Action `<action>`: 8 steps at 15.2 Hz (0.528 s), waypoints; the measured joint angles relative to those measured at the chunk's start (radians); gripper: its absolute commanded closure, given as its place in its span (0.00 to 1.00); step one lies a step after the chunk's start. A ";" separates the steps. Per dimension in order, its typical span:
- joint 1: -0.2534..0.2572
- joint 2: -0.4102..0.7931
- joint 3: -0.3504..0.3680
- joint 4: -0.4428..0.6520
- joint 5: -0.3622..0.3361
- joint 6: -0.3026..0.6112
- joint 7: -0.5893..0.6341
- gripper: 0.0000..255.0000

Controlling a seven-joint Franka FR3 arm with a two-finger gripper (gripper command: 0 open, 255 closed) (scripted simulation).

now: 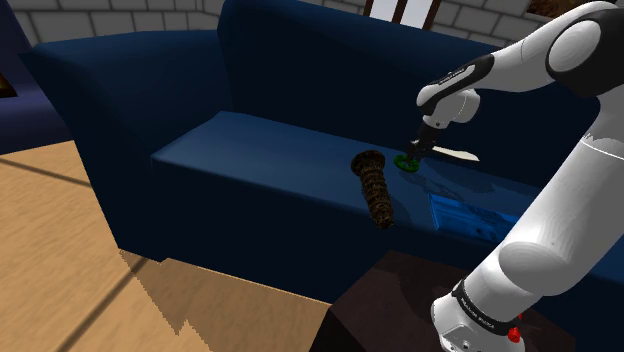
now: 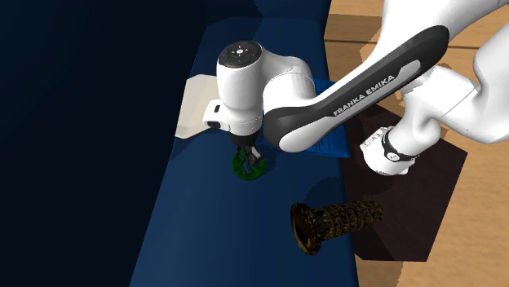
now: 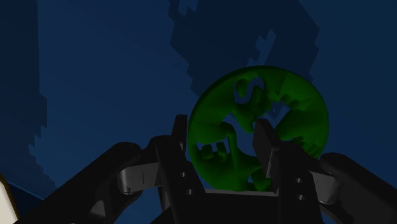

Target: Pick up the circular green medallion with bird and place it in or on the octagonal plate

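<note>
The round green medallion (image 3: 289,102), pierced with a bird figure, lies on the dark blue sofa seat (image 1: 270,150). My gripper (image 3: 222,141) has come straight down onto it. One black finger is at the medallion's rim and the other inside its open-work, and they clasp that part between them. The shoulder view has the medallion (image 1: 407,162) as a small green patch under the gripper (image 1: 411,156). In the second exterior view the gripper (image 2: 249,161) stands on the medallion (image 2: 241,171). The pale flat plate (image 2: 193,106) lies on the seat just beyond it and shows as a white sliver (image 1: 457,154).
A dark brown screw-shaped object (image 1: 376,188) lies on the seat near its front edge, beside the medallion. A flat blue thing (image 1: 468,215) rests on the seat nearer the stand. The sofa's back (image 1: 330,70) and arm (image 1: 110,90) wall the seat. Wood floor (image 1: 60,260) lies below.
</note>
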 measured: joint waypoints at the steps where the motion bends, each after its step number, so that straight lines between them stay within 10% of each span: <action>1: 0.000 0.000 0.000 0.000 0.000 0.000 0.000 1.00; 8: 0.004 -0.037 -0.005 0.022 -0.033 -0.051 0.024 1.00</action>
